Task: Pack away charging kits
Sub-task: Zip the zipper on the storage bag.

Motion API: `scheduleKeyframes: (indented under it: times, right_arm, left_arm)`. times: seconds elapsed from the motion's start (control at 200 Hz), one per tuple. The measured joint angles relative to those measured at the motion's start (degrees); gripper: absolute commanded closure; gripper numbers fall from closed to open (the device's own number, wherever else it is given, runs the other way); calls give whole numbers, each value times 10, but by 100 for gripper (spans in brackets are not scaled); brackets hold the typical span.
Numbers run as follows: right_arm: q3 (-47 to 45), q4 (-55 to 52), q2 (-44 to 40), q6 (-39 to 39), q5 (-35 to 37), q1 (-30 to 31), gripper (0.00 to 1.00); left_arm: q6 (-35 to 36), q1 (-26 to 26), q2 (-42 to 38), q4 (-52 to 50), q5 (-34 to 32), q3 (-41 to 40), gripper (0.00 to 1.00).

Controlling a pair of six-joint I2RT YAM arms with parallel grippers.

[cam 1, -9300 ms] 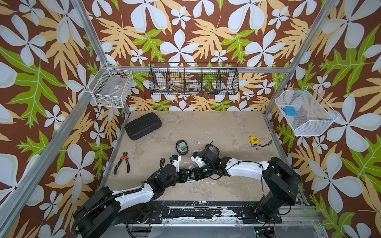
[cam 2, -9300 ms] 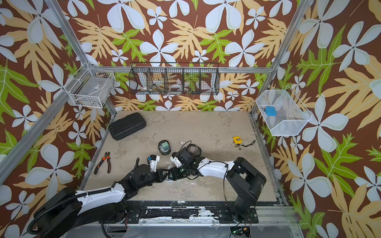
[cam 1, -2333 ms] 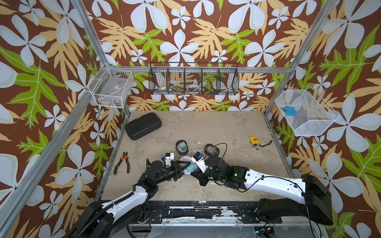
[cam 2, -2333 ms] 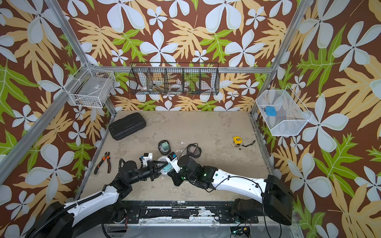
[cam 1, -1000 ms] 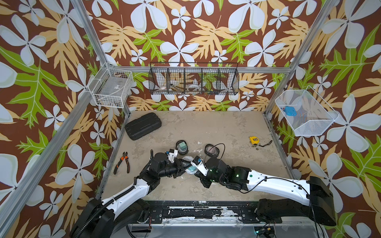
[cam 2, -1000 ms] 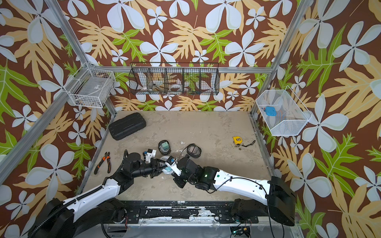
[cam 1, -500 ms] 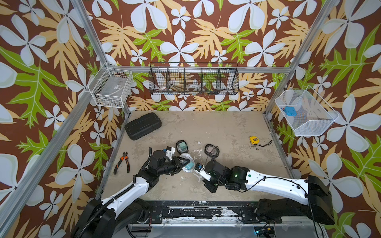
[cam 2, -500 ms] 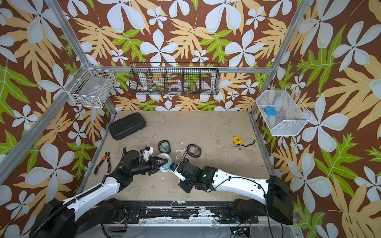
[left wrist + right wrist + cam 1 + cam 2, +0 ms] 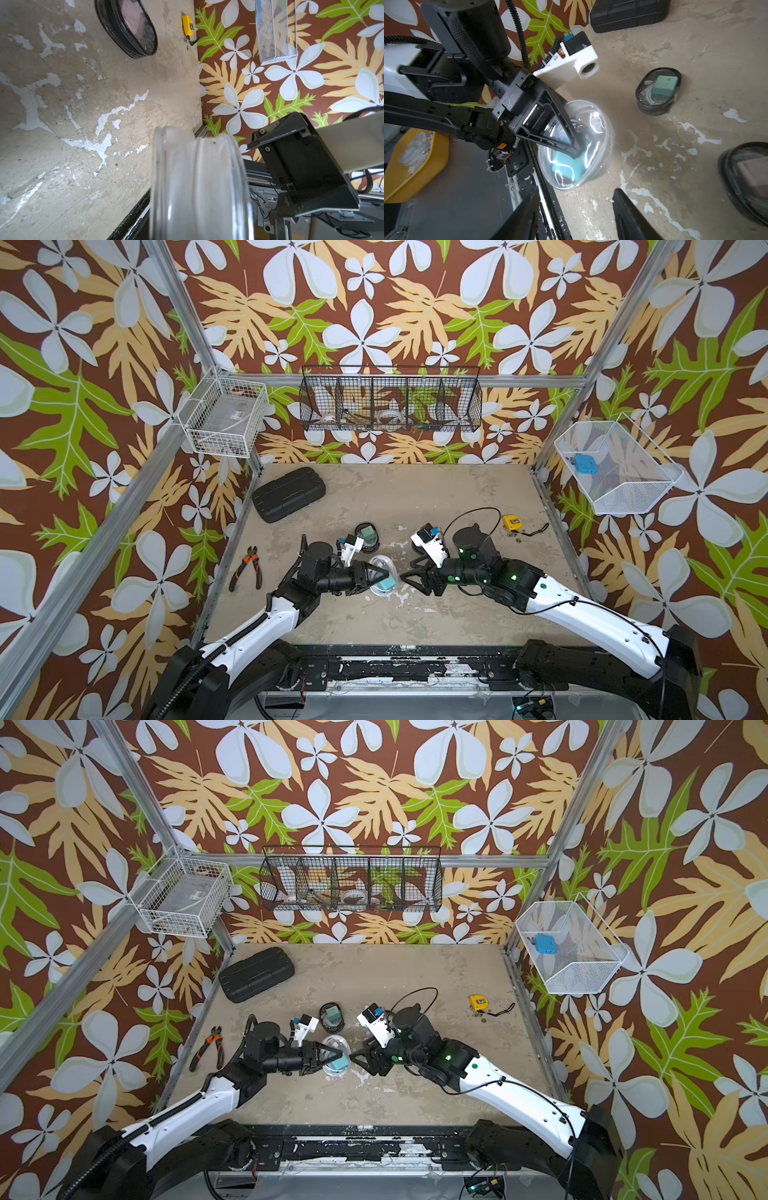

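Biggest worry for us here is the clear pouch [image 9: 600,145] sliding or twisting out of the grip; it's slick plastic, pinched from one side only by the left gripper [image 9: 384,572], and the teal plug [image 9: 571,168] sits at the low end, so a quick swing could spin it round the jaws; we also can't tell whether the zip is fully done up, and if it isn't, the plug and the white cable [image 9: 595,119] could tip out onto the table [image 9: 415,497]; the right gripper [image 9: 405,577] is just beside the pouch with its jaws spread and nothing in them, so a careless move there could knock it.

Where things are: left jaws clamped on the clear pouch, one finger across its face; pouch tilted up on edge near the front of the table, between the two grippers; whether its lower rim touches the surface we can't say. The other two look sorted to us; the black-rimmed pouch with the mint plug [image 9: 658,91] lies just behind the left wrist; the black-rimmed pouch with the pink block [image 9: 747,176] sits by the right arm.
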Motion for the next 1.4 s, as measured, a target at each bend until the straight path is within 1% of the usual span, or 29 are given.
scheduleKeyframes:
  times: [0.075,0.155,0.38,0.49,0.566,0.676,0.746,0.926,1.091,1.201,1.401]
  right_arm:
    - [-7,16,20,15,-24,0,46]
    - [-24,27,29,23,-42,-3,52]
    - [-73,93,26,69,-95,-12,57]
    - [-85,136,37,95,-124,-12,66]
    - [-92,164,49,110,-144,-12,68]
    - [-96,189,62,136,-160,-14,75]
    - [-96,193,68,143,-162,-14,76]
    - [-92,197,82,154,-169,-15,81]
    - [-83,193,101,160,-175,-11,84]
    - [-78,191,113,163,-178,-10,86]
    - [-66,223,127,164,-209,-3,86]
  left_arm:
    - [4,0,-12,8,10,-3,98]
    - [6,0,-23,17,16,-6,98]
    - [7,0,-34,36,26,-14,96]
    - [7,0,-35,43,29,-14,95]
    - [7,0,-36,43,29,-14,94]
    - [-2,2,-38,57,29,-23,89]
    - [-10,3,-38,68,29,-33,85]
    - [-30,3,-39,84,25,-46,78]
    - [-40,4,-38,84,15,-52,72]
    - [-44,4,-38,84,8,-56,64]
    - [-61,4,-37,129,19,-57,59]
